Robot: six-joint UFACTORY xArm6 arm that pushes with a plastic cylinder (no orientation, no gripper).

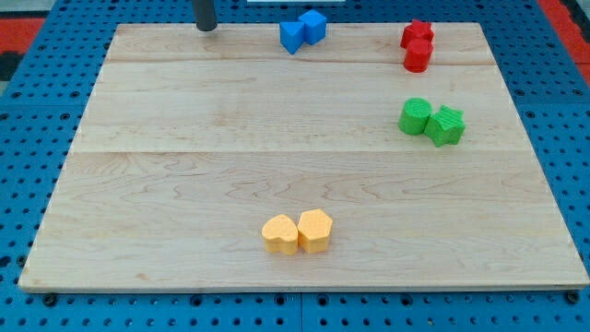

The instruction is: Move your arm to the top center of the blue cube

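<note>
Pale wooden board [184, 166] carries 2 blue blocks [302, 30], 2 red blocks [417, 46], 2 green blocks [431, 121], 2 yellow-orange blocks [297, 231]; the surround is blue pegboard [28, 111].

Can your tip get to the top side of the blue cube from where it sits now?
Probably yes. My tip sits at the view's top edge, left of the blue cube; the other blue block touches the cube's lower left, below a straight path.

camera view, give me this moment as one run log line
tip: top edge of board, left of blue cube | contact: none | blue cube: touching second blue block | goal: not reached
</note>
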